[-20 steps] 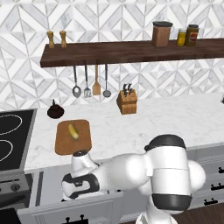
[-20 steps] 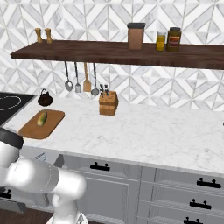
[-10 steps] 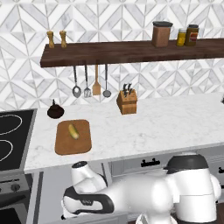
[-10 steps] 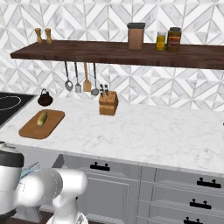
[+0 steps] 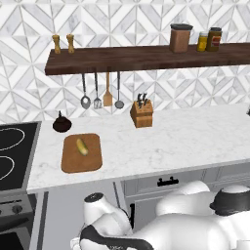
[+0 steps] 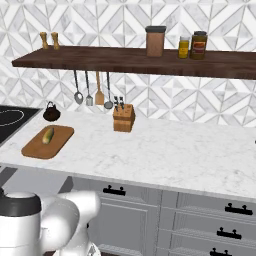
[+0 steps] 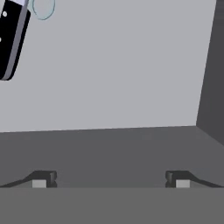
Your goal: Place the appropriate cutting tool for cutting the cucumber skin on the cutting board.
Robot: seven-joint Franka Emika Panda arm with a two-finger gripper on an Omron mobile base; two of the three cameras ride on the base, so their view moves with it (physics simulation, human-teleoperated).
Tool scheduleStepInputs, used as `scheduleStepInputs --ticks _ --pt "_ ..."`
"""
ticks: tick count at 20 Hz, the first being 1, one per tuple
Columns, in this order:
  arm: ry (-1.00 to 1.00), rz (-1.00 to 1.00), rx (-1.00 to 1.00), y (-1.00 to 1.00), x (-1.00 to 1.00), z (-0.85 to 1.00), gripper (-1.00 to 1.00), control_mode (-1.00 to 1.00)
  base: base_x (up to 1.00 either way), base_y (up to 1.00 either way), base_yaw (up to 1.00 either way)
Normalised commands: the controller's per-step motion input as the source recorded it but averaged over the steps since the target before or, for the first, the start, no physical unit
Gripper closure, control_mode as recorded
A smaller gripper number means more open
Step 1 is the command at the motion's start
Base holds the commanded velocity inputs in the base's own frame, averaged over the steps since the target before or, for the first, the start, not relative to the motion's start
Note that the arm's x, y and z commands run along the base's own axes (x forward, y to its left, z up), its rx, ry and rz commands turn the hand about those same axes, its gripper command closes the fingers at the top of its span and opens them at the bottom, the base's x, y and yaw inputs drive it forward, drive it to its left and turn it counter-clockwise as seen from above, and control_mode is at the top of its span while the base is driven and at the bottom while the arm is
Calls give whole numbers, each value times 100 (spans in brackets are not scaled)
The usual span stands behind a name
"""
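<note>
Your gripper [image 7: 110, 179] has its two fingertips set wide apart with nothing between them, looking down into a grey drawer [image 7: 113, 78]. In the far corner of that drawer floor, up and to the left of the fingertips, you can see the black handle of a knife [image 7: 12, 37], and just beside it a pale blue rounded edge [image 7: 43, 8], too cropped to name. Up on the marble counter [image 5: 185, 136], the cutting board [image 5: 81, 153] lies near the stove, with the cucumber [image 5: 82, 146] resting on it. To the board's right stands the knife block [image 5: 141, 113], well apart.
</note>
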Motion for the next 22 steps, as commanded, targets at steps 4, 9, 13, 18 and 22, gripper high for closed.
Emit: scheduleStepInputs --ticks 4,9,13,18,22 --pt "0 0 0 0 -36 22 -100 -100 0 0 0" --pt "-5 0 0 22 3 32 -100 -100 0 0 0" --pt "-15 0 0 18 2 38 -100 -100 0 0 0" --pt "-13 0 0 22 19 36 -100 -100 0 0 0" --pt "-15 0 -1 19 26 28 -100 -100 0 0 0"
